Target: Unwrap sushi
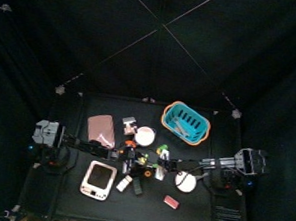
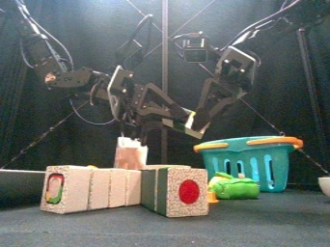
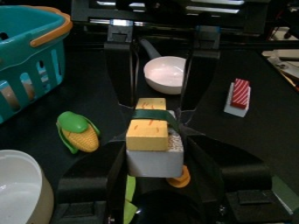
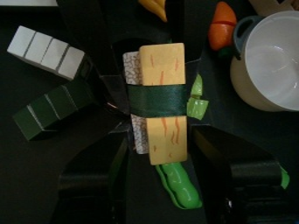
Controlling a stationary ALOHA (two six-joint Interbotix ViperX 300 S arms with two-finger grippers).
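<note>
The sushi (image 3: pixel 151 133) is a white rice block with a yellow top and a dark green band around its middle. It hangs above the table between the two grippers, which face each other. My right gripper (image 4: pixel 162 131) is shut on one end of the sushi (image 4: pixel 158 87). My left gripper (image 3: pixel 152 156) stands open around the other end, a jaw on each side. The right gripper (image 3: pixel 160 87) also shows in the left wrist view, beyond the sushi. In the front view both arms meet above the blocks.
A teal basket (image 1: pixel 186 120) stands at the back right. White bowls (image 1: pixel 144 135) (image 1: pixel 186 181), a pink tray (image 1: pixel 102 129) and a white toy cooker lie around the grippers. Corn (image 3: pixel 76 131), a pea pod (image 4: pixel 181 188) and toy blocks (image 2: pixel 175 190) lie beneath them.
</note>
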